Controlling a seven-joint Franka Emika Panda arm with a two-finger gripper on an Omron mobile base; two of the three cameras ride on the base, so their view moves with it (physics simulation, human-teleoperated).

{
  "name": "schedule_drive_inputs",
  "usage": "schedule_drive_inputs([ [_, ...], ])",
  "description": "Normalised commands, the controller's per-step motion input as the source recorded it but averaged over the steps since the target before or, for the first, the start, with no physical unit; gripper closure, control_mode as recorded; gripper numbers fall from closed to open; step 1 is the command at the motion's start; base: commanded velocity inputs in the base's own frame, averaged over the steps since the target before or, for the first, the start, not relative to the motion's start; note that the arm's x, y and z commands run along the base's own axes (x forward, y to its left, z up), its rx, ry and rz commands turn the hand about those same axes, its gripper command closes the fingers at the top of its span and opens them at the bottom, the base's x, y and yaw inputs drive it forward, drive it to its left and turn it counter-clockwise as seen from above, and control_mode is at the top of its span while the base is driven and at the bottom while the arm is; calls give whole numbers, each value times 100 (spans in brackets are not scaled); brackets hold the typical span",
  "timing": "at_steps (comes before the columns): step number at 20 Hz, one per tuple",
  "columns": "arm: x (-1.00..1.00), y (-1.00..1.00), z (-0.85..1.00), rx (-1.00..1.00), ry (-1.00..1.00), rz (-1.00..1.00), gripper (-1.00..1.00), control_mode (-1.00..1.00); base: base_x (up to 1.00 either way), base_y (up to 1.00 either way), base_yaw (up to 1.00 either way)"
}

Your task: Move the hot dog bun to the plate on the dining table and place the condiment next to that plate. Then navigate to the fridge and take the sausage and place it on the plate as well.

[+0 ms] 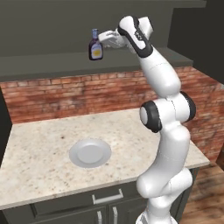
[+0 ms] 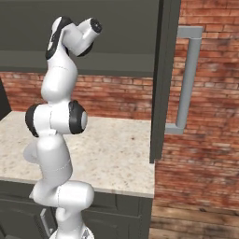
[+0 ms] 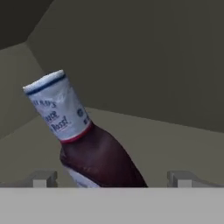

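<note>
1. Fingers (image 3: 43, 178): standing wide apart at the bottom of the hand view, one on each side of the condiment bottle (image 3: 83, 140), gripping nothing.
2. Condiment bottle (image 1: 96, 45): sitting upright on the dark shelf (image 1: 48, 61), upper middle of the left base view, just beside the gripper (image 1: 105, 39); dark body, white-labelled neck.
3. Plate (image 1: 90, 153): lying on the speckled worktop (image 1: 39, 162), lower centre-left of the left base view, carrying nothing.
4. Arm (image 2: 56, 116): reaching up toward the shelf.
</note>
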Motion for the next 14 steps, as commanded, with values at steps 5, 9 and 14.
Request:
schedule_drive_inputs([
  [5,8,22,0,0,-1,3,-100,-100,0,0,0],
  [9,0,19,0,0,0,7,-100,-100,0,0,0],
  [14,-53,39,0,0,-4,8,100,-100,0,0,0],
])
